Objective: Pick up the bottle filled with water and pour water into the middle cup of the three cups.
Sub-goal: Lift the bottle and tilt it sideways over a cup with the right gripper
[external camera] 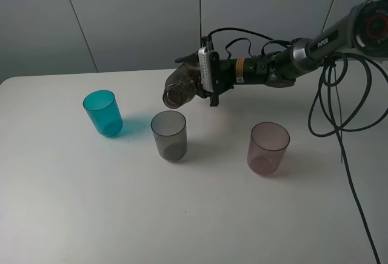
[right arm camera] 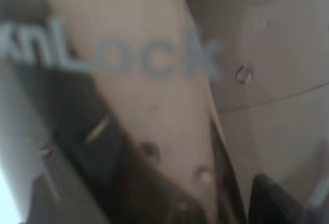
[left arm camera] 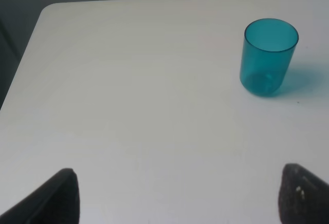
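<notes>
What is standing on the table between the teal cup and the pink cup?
The smoky-grey middle cup stands between the teal cup and the pink cup, as the high view shows.

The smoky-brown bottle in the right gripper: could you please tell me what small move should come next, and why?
Probably tip the tall translucent smoky-brown plastic bottle slightly further: the right gripper holds it nearly level, its mouth just above the small smoky-grey translucent tumbler, and no stream is visible.
</notes>
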Motion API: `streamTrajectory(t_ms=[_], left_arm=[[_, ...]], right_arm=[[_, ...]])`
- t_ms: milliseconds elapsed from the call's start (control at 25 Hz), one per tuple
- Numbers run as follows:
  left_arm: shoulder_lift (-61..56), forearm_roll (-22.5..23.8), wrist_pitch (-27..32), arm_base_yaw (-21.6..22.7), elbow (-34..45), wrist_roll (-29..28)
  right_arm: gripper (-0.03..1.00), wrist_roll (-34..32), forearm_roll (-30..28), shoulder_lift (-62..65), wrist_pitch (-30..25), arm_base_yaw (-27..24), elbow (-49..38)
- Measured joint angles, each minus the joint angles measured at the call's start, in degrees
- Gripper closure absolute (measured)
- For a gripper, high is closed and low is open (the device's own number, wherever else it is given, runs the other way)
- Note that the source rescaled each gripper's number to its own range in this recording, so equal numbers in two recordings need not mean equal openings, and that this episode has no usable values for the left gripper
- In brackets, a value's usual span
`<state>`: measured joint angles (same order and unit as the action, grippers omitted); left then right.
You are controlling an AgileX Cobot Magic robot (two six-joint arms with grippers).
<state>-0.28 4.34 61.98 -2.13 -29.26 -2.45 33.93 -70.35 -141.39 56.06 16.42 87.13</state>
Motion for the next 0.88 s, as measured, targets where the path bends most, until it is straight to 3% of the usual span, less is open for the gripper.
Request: streamTrajectory(t_ms=[880], left_arm=[[0.0, 0.0, 0.0, 0.0, 0.0, 0.0]], right_arm=[[0.92, 6.1, 2.3, 0.0, 2.2, 0.1, 0.0]])
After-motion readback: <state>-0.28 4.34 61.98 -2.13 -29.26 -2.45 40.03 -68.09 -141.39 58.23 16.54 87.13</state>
